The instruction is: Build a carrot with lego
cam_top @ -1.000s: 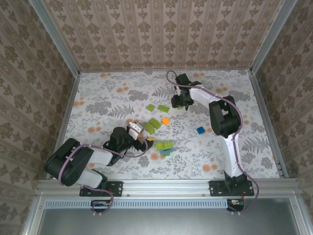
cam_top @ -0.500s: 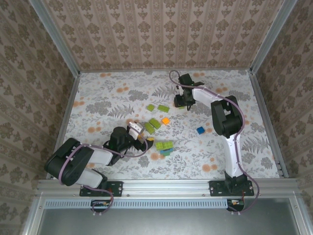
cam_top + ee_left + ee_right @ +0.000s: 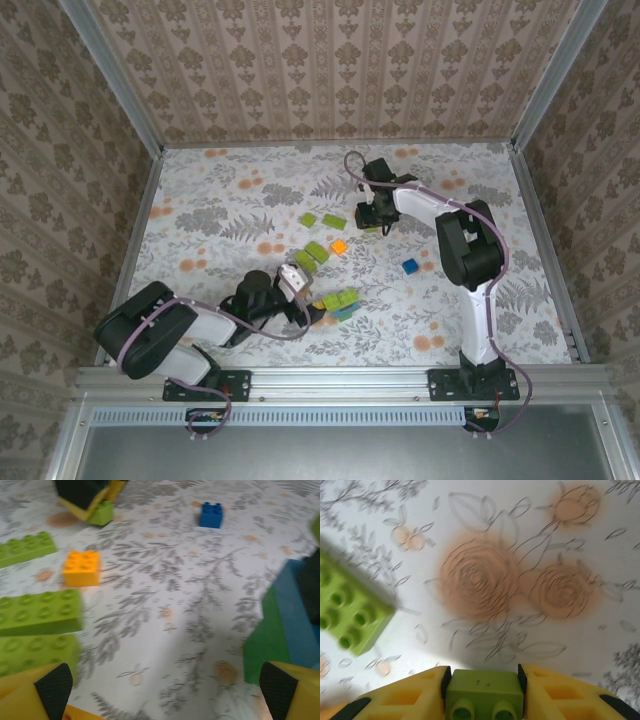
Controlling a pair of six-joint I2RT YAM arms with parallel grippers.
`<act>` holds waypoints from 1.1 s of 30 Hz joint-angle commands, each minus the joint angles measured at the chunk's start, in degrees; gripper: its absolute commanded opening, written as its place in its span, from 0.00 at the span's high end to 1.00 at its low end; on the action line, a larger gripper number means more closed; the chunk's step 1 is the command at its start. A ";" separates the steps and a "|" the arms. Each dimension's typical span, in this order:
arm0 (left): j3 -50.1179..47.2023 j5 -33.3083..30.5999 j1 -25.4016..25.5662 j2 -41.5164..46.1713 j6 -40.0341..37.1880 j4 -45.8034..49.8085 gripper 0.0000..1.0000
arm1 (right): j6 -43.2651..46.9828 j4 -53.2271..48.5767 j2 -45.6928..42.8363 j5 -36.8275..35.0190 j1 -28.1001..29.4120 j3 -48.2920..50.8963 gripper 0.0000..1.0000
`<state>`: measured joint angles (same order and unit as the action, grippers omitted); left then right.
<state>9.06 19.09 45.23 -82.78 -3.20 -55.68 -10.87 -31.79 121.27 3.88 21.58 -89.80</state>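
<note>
I see the left arm lying low over the near left of the table, with the elbow folded by its base and the forearm reaching to the right. The left gripper is spread wide, with nothing between the fingers. The carrot, a lime cluster with blue and dark green under it, sits near the middle front of the table, just beside the right finger in the left wrist view. The right arm stretches far from its base, then bends left, and its wrist points down at the far middle. The right gripper is clamped on a lime brick, one finger against each side. I cannot tell if this brick is off the table. An orange brick and loose lime bricks lie between the two grippers; a blue brick lies apart to the right.
</note>
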 commanded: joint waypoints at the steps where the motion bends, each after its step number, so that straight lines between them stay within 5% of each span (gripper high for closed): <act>1: -2.23 1.12 3.66 1.31 -2.78 0.83 0.00 | -1.25 -1.96 -4.71 -0.39 1.00 2.01 0.61; 19: -2.03 -1.56 9.77 4.92 -2.71 6.66 0.00 | -2.49 -0.47 -10.07 -2.63 3.11 9.22 0.61; 26: -1.51 -23.21 25.71 9.28 1.73 9.21 0.00 | -3.73 0.75 -10.02 -2.55 3.37 10.43 0.61; 33: 2.55 -39.82 27.39 5.18 8.84 8.88 0.00 | -3.95 2.65 -10.94 -3.57 4.32 12.04 0.61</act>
<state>9.23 -9.45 71.99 -75.85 0.69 -46.59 -13.72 -29.85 113.30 1.78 25.19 -79.02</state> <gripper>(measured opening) 0.994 0.394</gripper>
